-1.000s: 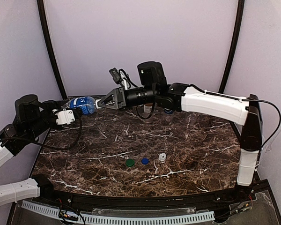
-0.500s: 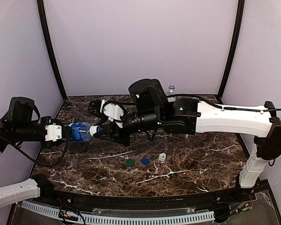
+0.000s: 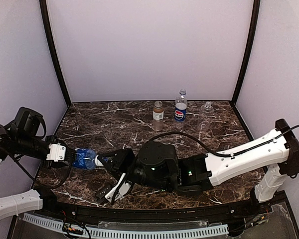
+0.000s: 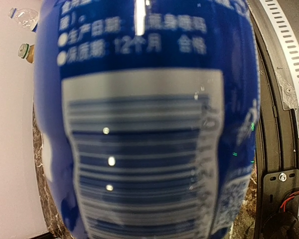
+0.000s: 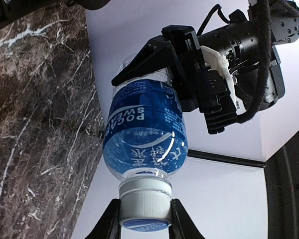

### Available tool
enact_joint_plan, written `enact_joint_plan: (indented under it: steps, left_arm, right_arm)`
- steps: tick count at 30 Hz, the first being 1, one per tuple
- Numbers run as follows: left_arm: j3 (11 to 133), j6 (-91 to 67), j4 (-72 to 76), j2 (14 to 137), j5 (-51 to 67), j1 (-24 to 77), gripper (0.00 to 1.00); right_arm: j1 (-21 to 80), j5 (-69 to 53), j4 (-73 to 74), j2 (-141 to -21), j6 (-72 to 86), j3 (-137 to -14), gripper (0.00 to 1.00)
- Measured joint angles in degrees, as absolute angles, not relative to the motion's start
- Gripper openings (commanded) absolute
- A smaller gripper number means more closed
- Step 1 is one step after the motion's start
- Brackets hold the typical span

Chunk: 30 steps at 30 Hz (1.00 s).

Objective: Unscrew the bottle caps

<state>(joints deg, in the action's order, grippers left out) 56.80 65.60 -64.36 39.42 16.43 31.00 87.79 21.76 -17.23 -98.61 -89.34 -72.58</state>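
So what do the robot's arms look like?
Both are chunky tubes, white shells with black joints. A thin black cable loops along the right arm and another along the left arm. The left gripper and right gripper are black with a white piece.

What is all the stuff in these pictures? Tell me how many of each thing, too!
small clear plastic bottle with a blue label: one, clear and blue, held sideways over the table's left side
round plastic screw cap: one, white with a blue top, on that bottle's neck
brown-filled plastic bottle with a white label: one, brown, standing at the back
clear plastic bottle with a Pepsi label: one, clear, standing just right of the brown one
plain clear plastic bottle: one, see-through, back right
marble table: one, dark brown with white veins, under everything
left gripper: one, black and white, clamped on the blue-label bottle's body
right gripper: one, black, clamped on the cap
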Motion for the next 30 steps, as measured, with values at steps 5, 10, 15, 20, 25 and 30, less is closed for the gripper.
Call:
enact_joint_plan:
  steps: [5, 10, 15, 20, 25, 30]
  left_arm:
    - [56.8, 64.6, -63.5, 39.3, 15.5, 31.0, 0.32]
    - [56.0, 61.5, -55.5, 38.2, 18.2, 31.7, 0.32]
    - [52.5, 60.1, -46.0, 37.1, 13.4, 31.8, 0.31]
    - [49.4, 61.3, -35.2, 36.9, 4.8, 31.8, 0.31]
    - [47.4, 65.2, -26.5, 36.9, -2.9, 31.8, 0.31]
    - [46.5, 68.8, -21.5, 36.9, -7.2, 31.9, 0.31]
  right_arm:
    - [87.9, 24.5, -23.5, -99.7, -97.1, -70.9, 0.7]
    - [86.9, 24.6, -23.9, -100.1, -87.7, -71.6, 0.99]
    - [83.9, 22.0, -19.3, -98.0, -67.2, -73.1, 0.99]
    - [78.9, 14.6, -11.8, -94.9, -42.3, -77.7, 0.99]
    - [70.2, -0.5, -9.4, -93.1, -12.6, -80.8, 0.95]
    - [61.9, -12.8, -8.2, -95.6, 12.2, -84.8, 0.92]
